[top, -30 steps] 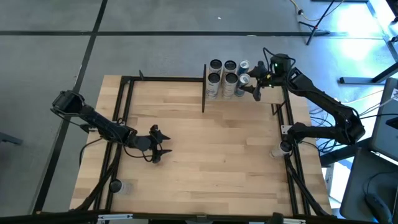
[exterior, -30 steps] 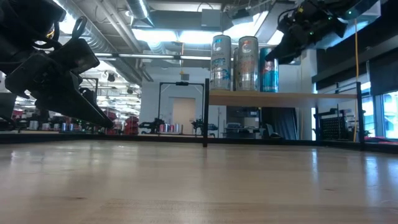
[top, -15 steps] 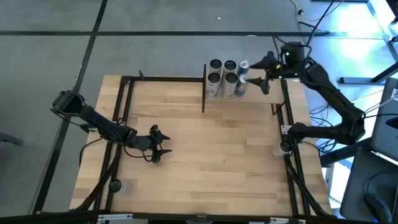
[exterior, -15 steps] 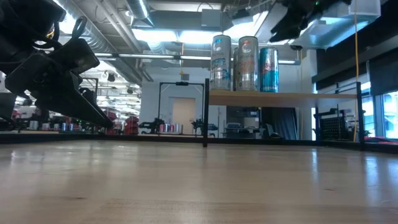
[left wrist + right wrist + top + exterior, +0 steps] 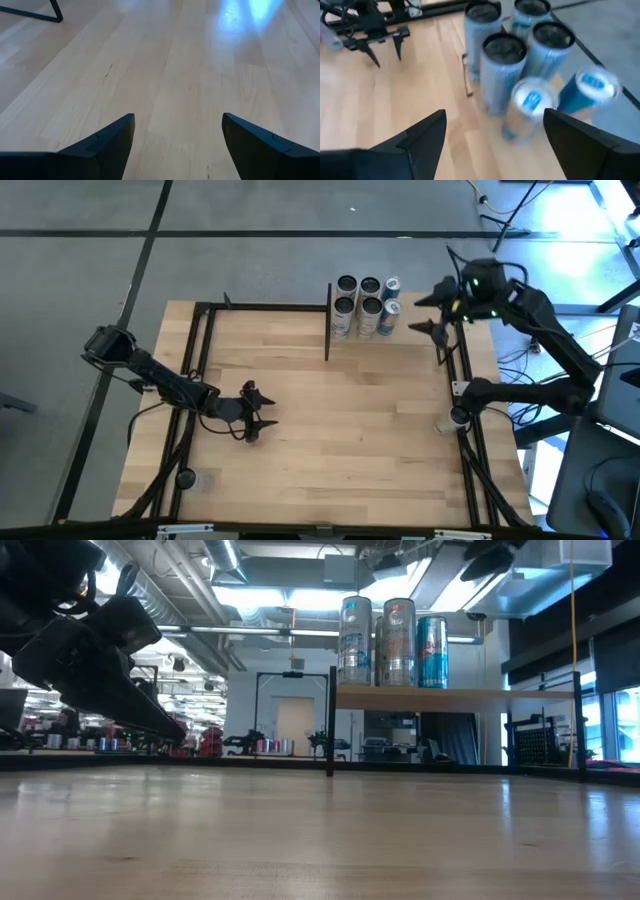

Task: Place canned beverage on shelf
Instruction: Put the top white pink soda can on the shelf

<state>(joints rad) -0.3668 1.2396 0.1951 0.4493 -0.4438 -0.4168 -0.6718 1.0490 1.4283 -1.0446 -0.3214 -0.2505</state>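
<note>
Black and empty, the right claw (image 5: 434, 315) hangs with its jaws spread wide at the upper right of the high view, just right of the cans and touching none of them. The cans (image 5: 366, 304) stand bunched on the shelf (image 5: 455, 696), which in the low view is a pale raised board right of centre, three cans showing upright on it. From the right wrist view I count six cans (image 5: 530, 60); the two blue-topped ones nearest the claw are blurred, so I cannot say how squarely they sit. The placing looks done to me, and the step in hand seems to be the retreat: best to draw up and away to the right, jaws kept apart, so no finger clips the nearest can. The tight spots are the black posts edging the shelf (image 5: 328, 320), one at the cans' left and another just below the claw. Beyond that the wooden surface (image 5: 350, 430) lies open through the middle. The left claw (image 5: 257, 420) waits low at centre left, jaws wide, nothing held
</note>
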